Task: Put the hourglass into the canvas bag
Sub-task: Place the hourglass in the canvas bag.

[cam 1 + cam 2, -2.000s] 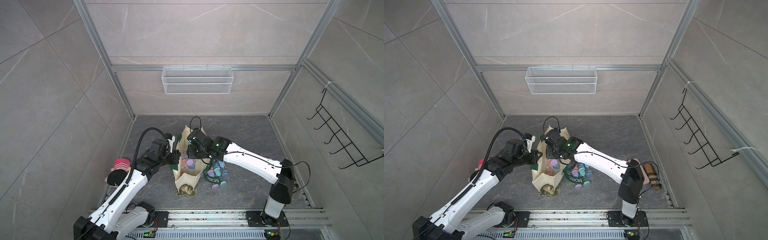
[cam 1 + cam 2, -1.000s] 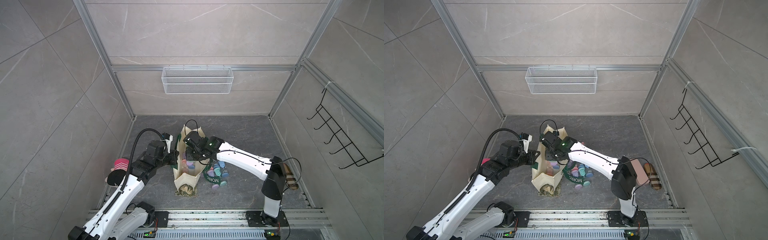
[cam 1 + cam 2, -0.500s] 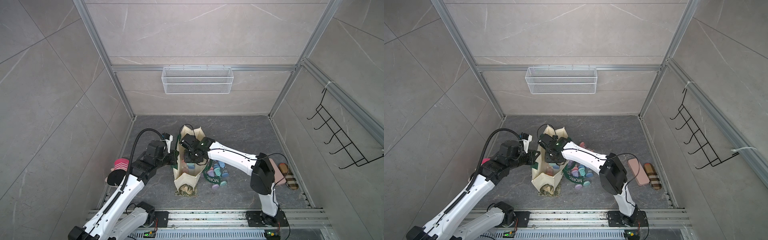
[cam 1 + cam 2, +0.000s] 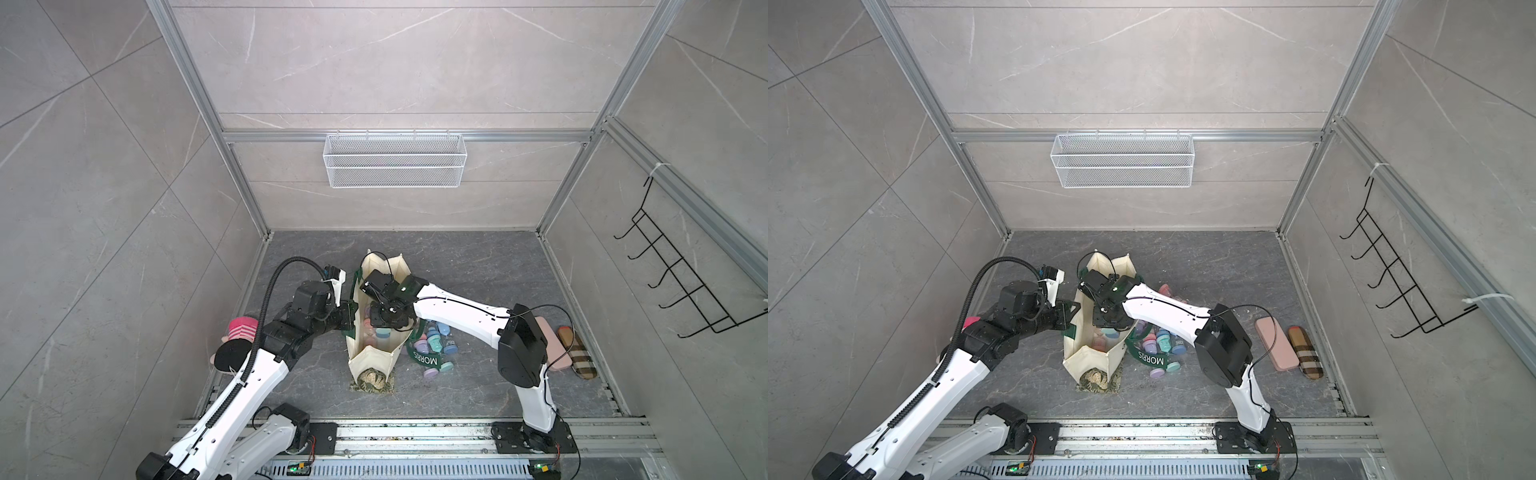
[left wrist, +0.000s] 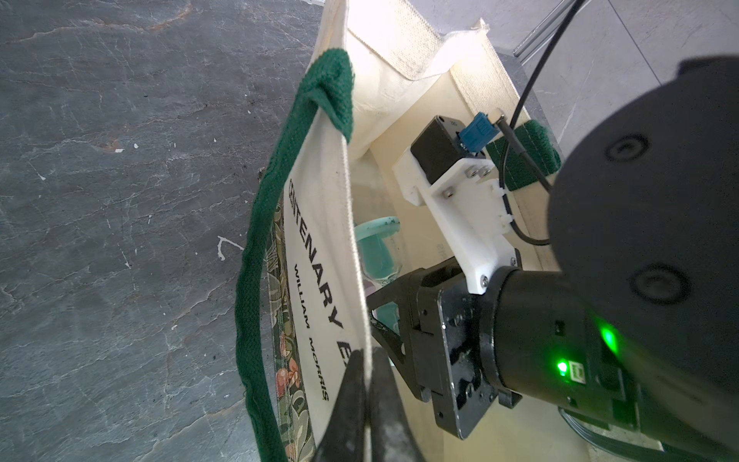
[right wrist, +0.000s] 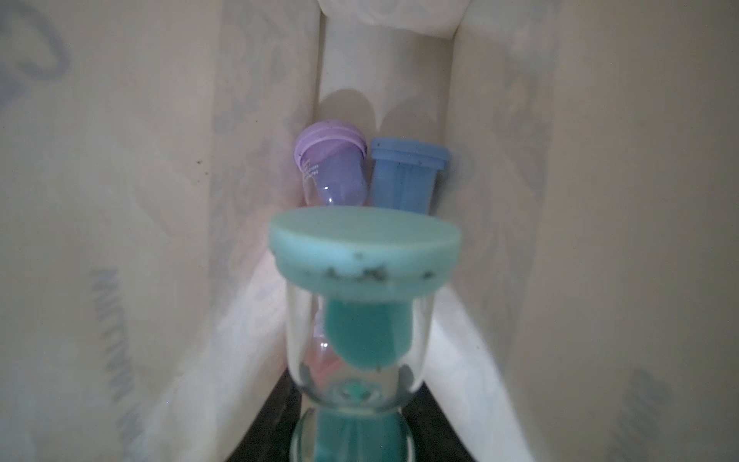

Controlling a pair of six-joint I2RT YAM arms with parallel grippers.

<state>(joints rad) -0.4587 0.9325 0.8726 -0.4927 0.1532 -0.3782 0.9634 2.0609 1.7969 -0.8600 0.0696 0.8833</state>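
My left gripper is staying pressed together on the wall of the canvas bag. My right gripper is pinching the teal hourglass inside the bag, with the cloth walls standing close on both sides of it. Ahead of it, a purple hourglass and a blue hourglass are leaning at the bag's end. Compared with two seconds ago, my right gripper is reaching deeper into the bag

The left gripper pinches the canvas bag's rim; the right gripper, closed around the teal hourglass, points down inside that bag.
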